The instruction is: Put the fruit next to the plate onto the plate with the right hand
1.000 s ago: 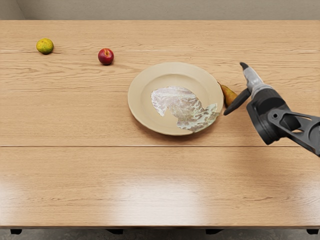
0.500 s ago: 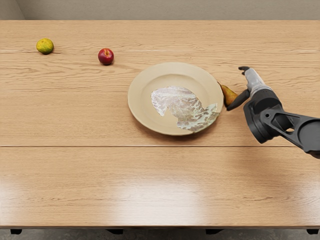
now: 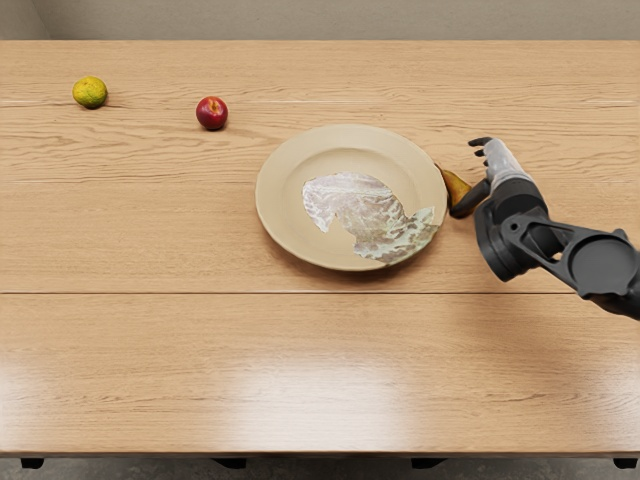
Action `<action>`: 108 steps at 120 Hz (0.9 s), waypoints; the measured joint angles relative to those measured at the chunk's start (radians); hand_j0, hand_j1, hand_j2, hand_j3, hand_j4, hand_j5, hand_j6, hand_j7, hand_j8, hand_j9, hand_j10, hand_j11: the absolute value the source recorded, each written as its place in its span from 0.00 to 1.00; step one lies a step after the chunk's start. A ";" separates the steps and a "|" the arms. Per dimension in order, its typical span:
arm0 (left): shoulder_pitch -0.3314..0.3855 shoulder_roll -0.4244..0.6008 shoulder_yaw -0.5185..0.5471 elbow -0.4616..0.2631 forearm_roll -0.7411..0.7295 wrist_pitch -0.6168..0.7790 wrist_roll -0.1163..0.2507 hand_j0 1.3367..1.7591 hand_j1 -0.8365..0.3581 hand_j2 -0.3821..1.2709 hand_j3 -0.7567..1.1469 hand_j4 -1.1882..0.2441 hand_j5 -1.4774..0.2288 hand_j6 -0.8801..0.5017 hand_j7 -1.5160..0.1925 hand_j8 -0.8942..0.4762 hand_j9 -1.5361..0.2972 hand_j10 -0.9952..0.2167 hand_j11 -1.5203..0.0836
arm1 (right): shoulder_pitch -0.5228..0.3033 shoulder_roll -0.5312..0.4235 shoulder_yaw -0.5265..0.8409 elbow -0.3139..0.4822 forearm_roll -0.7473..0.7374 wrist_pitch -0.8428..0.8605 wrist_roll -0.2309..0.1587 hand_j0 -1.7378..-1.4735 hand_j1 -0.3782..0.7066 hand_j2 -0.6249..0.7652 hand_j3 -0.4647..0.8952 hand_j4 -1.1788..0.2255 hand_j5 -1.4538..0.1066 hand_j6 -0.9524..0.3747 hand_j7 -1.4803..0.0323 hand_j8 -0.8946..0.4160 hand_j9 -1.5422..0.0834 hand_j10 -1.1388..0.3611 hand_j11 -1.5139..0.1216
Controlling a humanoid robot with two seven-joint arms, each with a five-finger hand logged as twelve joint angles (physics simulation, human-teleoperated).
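Right hand (image 3: pixel 495 172), fingers spread and seemingly not yet gripping, brackets the pear (image 3: pixel 455 186) just ahead of its palm; close evenly before lifting toward the plate (image 3: pixel 300 160) beyond.

**What the head view does not show fully**

The fruit (image 3: pixel 455 186) beside the plate (image 3: pixel 285 160) shows only partly: the plate's rim covers its left side and the right hand (image 3: pixel 496 178) covers its right side. It is not clear if this hand touches the fruit. The right arm is cut off by the right edge of the picture. The table (image 3: pixel 300 350) runs out at both sides. The pale patch (image 3: pixel 365 215) on the plate cannot be identified. The yellow-green fruit (image 3: pixel 90 92) far left is too small to name.
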 joint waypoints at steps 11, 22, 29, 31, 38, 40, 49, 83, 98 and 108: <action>0.000 0.000 0.000 0.000 0.000 0.000 0.000 0.76 0.99 0.23 0.40 0.83 0.87 0.64 0.89 0.65 0.84 0.82 0.95 | 0.002 0.004 0.001 -0.004 0.002 0.026 0.000 0.30 0.37 0.41 0.34 0.62 0.67 0.48 0.71 0.44 0.70 0.55 0.68; 0.000 0.000 0.000 0.000 0.000 0.000 0.000 0.76 0.99 0.23 0.40 0.83 0.87 0.64 0.89 0.65 0.84 0.82 0.95 | 0.003 0.005 0.001 -0.006 0.006 0.040 0.000 0.30 0.43 0.40 0.34 0.58 0.63 0.44 0.66 0.40 0.65 0.51 0.63; 0.000 0.000 0.000 0.000 0.000 0.000 0.000 0.76 0.99 0.23 0.40 0.83 0.87 0.64 0.89 0.65 0.84 0.82 0.95 | 0.002 0.005 0.001 -0.006 0.009 0.045 0.000 0.30 0.46 0.39 0.34 0.56 0.61 0.42 0.64 0.38 0.64 0.50 0.61; 0.000 0.000 0.000 0.000 0.000 0.000 0.000 0.76 0.99 0.23 0.40 0.83 0.87 0.64 0.89 0.65 0.84 0.82 0.95 | 0.002 0.005 0.001 -0.007 0.010 0.046 0.000 0.30 0.46 0.39 0.34 0.56 0.60 0.42 0.64 0.38 0.63 0.49 0.61; 0.000 0.000 0.000 0.000 0.000 0.000 0.000 0.76 0.99 0.23 0.40 0.83 0.87 0.64 0.89 0.65 0.84 0.82 0.95 | 0.000 0.007 0.001 -0.011 0.012 0.048 0.000 0.30 0.49 0.39 0.34 0.55 0.59 0.41 0.63 0.37 0.62 0.49 0.60; 0.000 0.000 0.000 0.000 0.000 0.000 0.000 0.76 0.99 0.23 0.40 0.83 0.87 0.64 0.89 0.65 0.84 0.82 0.95 | 0.000 0.010 0.002 -0.016 0.013 0.049 0.001 0.30 0.50 0.39 0.34 0.55 0.59 0.41 0.63 0.37 0.62 0.49 0.60; 0.000 0.000 0.000 0.000 0.000 0.000 0.000 0.76 0.99 0.23 0.40 0.83 0.87 0.64 0.89 0.65 0.84 0.82 0.95 | -0.001 0.028 0.002 -0.043 0.015 0.059 0.001 0.30 0.53 0.36 0.34 0.55 0.58 0.41 0.62 0.37 0.61 0.49 0.59; 0.000 0.000 0.000 0.000 0.000 0.000 0.000 0.76 0.99 0.23 0.40 0.83 0.87 0.64 0.89 0.65 0.84 0.82 0.95 | 0.000 0.044 0.002 -0.070 0.018 0.071 0.000 0.30 0.59 0.35 0.34 0.54 0.57 0.40 0.61 0.36 0.60 0.48 0.58; 0.000 0.000 0.000 0.000 0.000 0.000 0.000 0.76 0.99 0.23 0.40 0.83 0.87 0.64 0.89 0.65 0.84 0.82 0.95 | -0.002 0.044 0.002 -0.071 0.017 0.074 0.001 0.30 0.62 0.37 0.34 0.52 0.55 0.37 0.58 0.37 0.58 0.46 0.55; 0.000 0.000 0.000 0.000 0.000 0.000 0.000 0.76 0.99 0.23 0.40 0.83 0.87 0.64 0.89 0.65 0.84 0.82 0.95 | -0.002 0.044 0.002 -0.071 0.017 0.075 0.001 0.31 0.65 0.39 0.34 0.50 0.52 0.35 0.56 0.39 0.55 0.45 0.53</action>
